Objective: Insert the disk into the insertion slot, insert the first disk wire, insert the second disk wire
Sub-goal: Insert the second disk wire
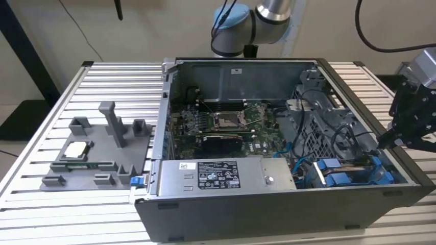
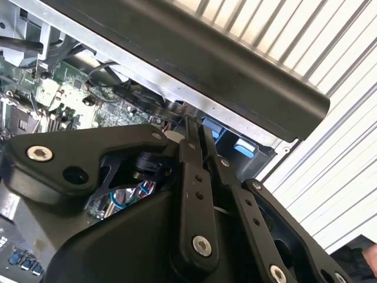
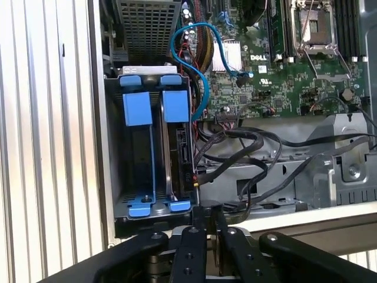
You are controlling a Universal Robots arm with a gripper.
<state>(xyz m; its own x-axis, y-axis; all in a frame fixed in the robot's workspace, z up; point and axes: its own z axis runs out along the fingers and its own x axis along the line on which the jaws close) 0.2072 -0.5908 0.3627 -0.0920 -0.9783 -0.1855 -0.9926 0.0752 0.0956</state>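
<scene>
While the exterior view sets the pincer (image 1: 379, 145) beside the disk (image 1: 333, 172), both wrist views show it narrow.

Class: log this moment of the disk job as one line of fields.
disk: in slot | gripper: shut, at slot's edge beside disk | black wires: lying loose beside slot

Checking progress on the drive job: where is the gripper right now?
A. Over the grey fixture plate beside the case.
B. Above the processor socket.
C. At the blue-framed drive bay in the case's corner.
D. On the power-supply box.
C: in the exterior view the gripper hangs at the case edge on that view's right, beside the insertion slot with its blue carriers.
</scene>
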